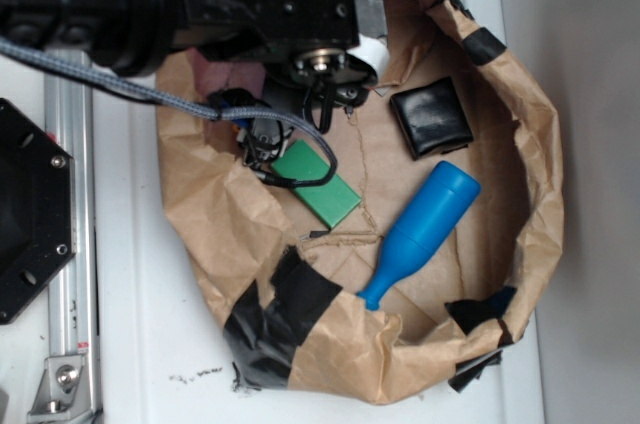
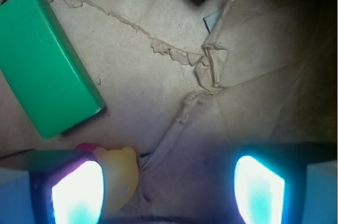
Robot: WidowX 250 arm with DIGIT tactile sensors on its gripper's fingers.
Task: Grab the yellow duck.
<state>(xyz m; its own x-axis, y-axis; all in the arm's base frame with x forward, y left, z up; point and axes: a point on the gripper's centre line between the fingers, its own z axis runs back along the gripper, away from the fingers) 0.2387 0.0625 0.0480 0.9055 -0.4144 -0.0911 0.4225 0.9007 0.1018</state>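
Observation:
The yellow duck [image 2: 120, 174] lies on brown paper at the bottom of the wrist view, its red-orange beak poking out past my left finger [image 2: 76, 192]. It rests against that finger's inner side, between the jaws. My gripper [image 2: 169, 187] is open, with a wide gap from the duck to the right finger [image 2: 259, 189]. In the exterior view the black arm and gripper [image 1: 258, 144] hang over the left of the paper nest, and the duck is hidden beneath them.
A green block [image 1: 318, 182] [image 2: 45, 60] lies just beside the gripper. A blue bottle-shaped pin [image 1: 420, 229] and a black square object [image 1: 431, 117] sit further right. Crumpled brown paper walls [image 1: 540, 194] patched with black tape ring everything.

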